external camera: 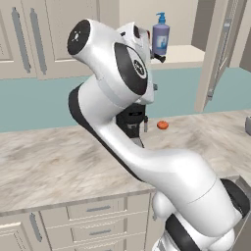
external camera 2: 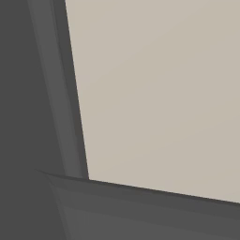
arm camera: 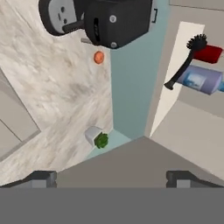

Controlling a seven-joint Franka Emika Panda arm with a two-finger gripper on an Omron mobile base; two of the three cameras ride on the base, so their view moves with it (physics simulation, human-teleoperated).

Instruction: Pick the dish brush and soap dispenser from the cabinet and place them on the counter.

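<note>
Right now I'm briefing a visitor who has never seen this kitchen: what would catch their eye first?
The big white arm rising across the marbled counter. Behind it, the open cabinet holds the lavender-blue soap dispenser; the hand view shows the black dish brush and a red can beside it. A small orange thing sits on the counter.

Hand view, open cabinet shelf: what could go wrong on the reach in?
1. The slim black dish brush leans across the lavender-blue soap dispenser, with a red can close behind; grabbing one may knock the others.
2. The open beige cabinet door hangs beside the shelf; the arm could clip it.
3. The open claw holds nothing yet.
</note>
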